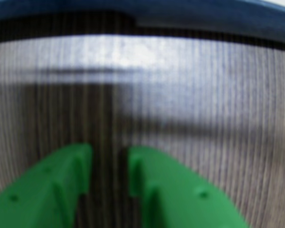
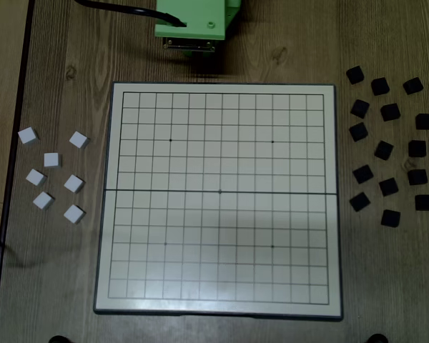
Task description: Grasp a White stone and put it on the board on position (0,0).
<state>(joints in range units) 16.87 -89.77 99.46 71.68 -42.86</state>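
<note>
Several white stones lie loose on the wooden table left of the board in the fixed view, among them one (image 2: 74,184) nearest the board. The white go board (image 2: 219,196) with a black grid fills the middle and carries no stones. The green arm (image 2: 194,21) shows only at the top edge, behind the board; its fingers are hidden there. In the blurred wrist view my green gripper (image 1: 110,159) points at bare wood grain, with a narrow gap between its fingers and nothing in it. No stone shows in the wrist view.
Several black stones (image 2: 386,150) lie scattered right of the board. A dark cable (image 2: 114,8) runs to the arm at the top. The table's left edge has a dark strip (image 2: 18,107).
</note>
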